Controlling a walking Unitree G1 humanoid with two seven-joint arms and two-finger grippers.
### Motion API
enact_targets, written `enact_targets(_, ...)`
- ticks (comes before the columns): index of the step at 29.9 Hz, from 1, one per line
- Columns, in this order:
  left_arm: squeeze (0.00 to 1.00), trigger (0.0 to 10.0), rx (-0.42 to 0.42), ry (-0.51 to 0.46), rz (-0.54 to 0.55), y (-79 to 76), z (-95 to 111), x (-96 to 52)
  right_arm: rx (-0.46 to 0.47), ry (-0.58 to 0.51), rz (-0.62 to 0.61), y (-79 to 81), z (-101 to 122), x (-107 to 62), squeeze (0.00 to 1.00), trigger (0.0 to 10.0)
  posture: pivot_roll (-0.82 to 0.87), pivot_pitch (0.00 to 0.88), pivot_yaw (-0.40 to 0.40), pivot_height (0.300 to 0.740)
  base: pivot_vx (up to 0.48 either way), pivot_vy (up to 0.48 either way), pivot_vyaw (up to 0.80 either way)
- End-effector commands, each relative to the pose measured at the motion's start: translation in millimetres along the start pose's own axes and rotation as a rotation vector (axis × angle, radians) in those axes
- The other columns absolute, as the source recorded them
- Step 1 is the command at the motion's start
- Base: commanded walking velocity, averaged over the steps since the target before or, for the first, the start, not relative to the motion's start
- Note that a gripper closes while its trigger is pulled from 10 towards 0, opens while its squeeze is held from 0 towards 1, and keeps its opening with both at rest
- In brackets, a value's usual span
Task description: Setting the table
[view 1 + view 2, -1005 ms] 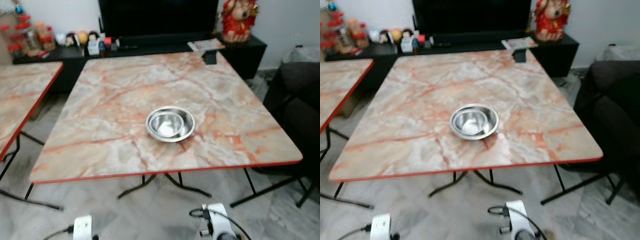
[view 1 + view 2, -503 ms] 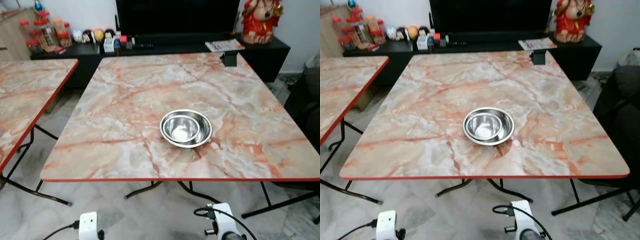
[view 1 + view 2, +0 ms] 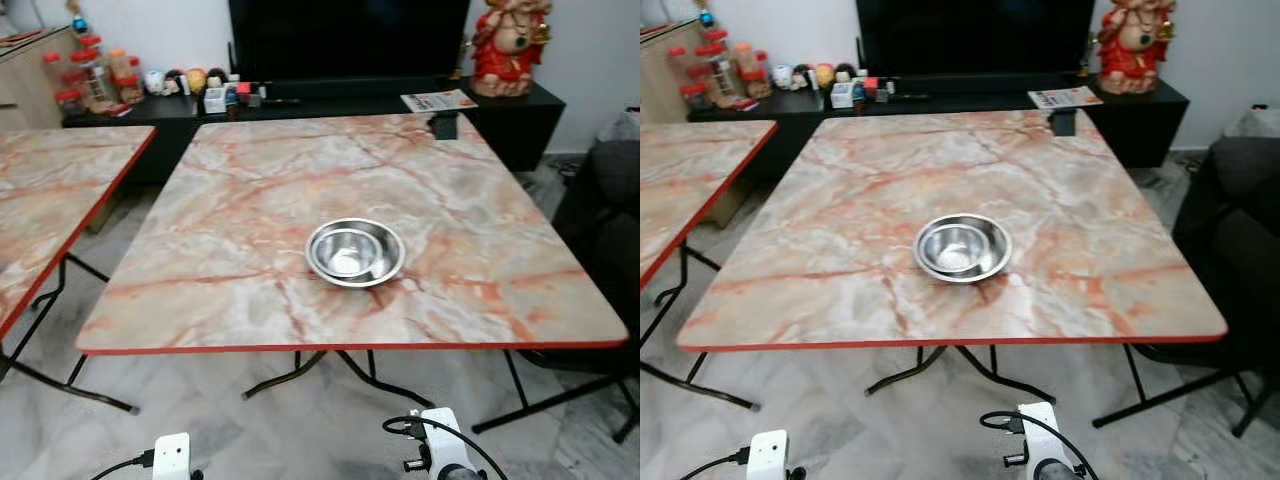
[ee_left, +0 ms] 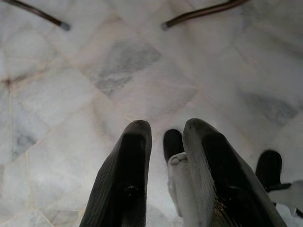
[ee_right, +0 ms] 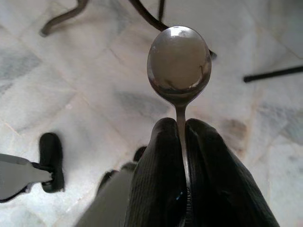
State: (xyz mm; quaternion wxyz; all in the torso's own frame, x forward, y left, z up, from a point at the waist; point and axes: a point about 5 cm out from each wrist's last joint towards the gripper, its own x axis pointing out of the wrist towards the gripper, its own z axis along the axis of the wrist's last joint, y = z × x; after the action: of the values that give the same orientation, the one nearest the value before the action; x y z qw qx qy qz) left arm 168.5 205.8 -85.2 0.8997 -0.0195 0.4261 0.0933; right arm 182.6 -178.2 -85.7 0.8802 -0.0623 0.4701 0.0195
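Observation:
A steel bowl (image 3: 355, 252) sits a little right of the middle of the marble-patterned folding table (image 3: 240, 190) with a red edge. Both my arms hang low in front of the table's near edge, with the left wrist (image 3: 172, 455) and right wrist (image 3: 440, 460) over the floor. My right gripper (image 5: 179, 124) is shut on the handle of a metal spoon (image 5: 179, 59), whose bowl end sticks out beyond the fingertips. My left gripper (image 4: 166, 130) points at the floor tiles, its fingers slightly apart with nothing between them.
A second marble table (image 3: 60, 190) stands at the left. Behind are a black console (image 3: 330, 100) with a TV, jars, a red figurine (image 3: 510, 45) and a leaflet (image 3: 438, 100). A small black object (image 3: 444, 125) sits at the table's far edge. A dark sofa (image 3: 615, 200) is on the right.
The camera has swung and steadied, so the table sits more squarely in view. The bowl has not moved on the table, and both arms stay low.

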Motion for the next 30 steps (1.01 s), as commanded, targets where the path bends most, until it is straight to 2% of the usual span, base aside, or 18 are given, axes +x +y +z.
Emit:
enact_targets(1,0.00,10.0,0.014,0.013,-0.001,2.6,-1,-0.2,0.011,-0.010,-0.002,0.9,1,0.1,0.00,10.0,-0.05,0.000,0.027,0.732,0.000,-0.319,0.00)
enact_targets(8,0.00,10.0,0.000,0.012,0.006,3.3,0,0.1,0.025,0.001,-0.022,-2.8,-7,-1.6,0.00,10.0,-0.05,0.000,0.027,0.732,0.000,-0.046,0.00)
enact_targets(14,0.00,10.0,-0.003,0.019,0.007,4.2,-3,-0.7,0.031,-0.038,-0.024,-5.6,-3,-2.0,0.00,10.0,-0.06,0.000,0.032,0.732,0.000,0.000,0.00)
enact_targets(15,0.00,10.0,-0.004,0.021,0.009,5.3,-5,-1.1,-0.039,-0.066,-0.010,-6.7,-2,-2.7,0.00,10.0,-0.06,0.000,0.034,0.732,0.000,0.000,0.00)
enact_targets(20,0.00,10.0,-0.004,0.026,0.018,9.9,-6,-1.8,-0.130,-0.153,-0.015,-17.4,1,-6.3,0.00,10.0,-0.06,0.000,0.041,0.732,0.000,0.000,0.00)
enact_targets(22,0.00,10.0,-0.004,0.026,0.019,10.8,-6,-2.0,-0.240,-0.189,0.025,-18.5,1,-8.7,0.00,10.0,-0.07,0.000,0.043,0.732,0.000,0.000,0.00)
enact_targets(25,0.00,10.0,-0.004,0.026,0.019,10.8,-6,-2.0,-0.250,-0.193,0.029,-18.5,1,-8.9,0.00,10.0,-0.07,0.000,0.043,0.732,0.000,0.000,0.00)
enact_targets(27,0.00,10.0,0.007,0.031,0.013,11.2,-7,-2.1,-0.373,-0.263,0.140,-22.3,3,-15.2,0.00,10.0,-0.09,0.000,0.053,0.732,0.000,0.000,0.00)
enact_targets(28,0.00,10.0,0.010,0.032,0.010,10.4,-7,-1.9,-0.414,-0.306,0.199,-19.7,9,-17.3,0.00,10.0,-0.10,0.000,0.059,0.732,0.000,0.000,0.00)
enact_targets(29,0.00,10.0,0.010,0.032,0.010,10.4,-7,-1.9,-0.414,-0.306,0.199,-19.7,9,-17.3,0.00,10.0,-0.10,0.000,0.059,0.732,0.000,0.000,0.00)
enact_targets(30,0.00,10.0,0.014,0.033,0.004,8.9,-7,-1.8,-0.457,-0.369,0.262,-14.2,20,-19.9,0.00,10.0,-0.10,0.000,0.059,0.732,0.000,0.000,0.00)
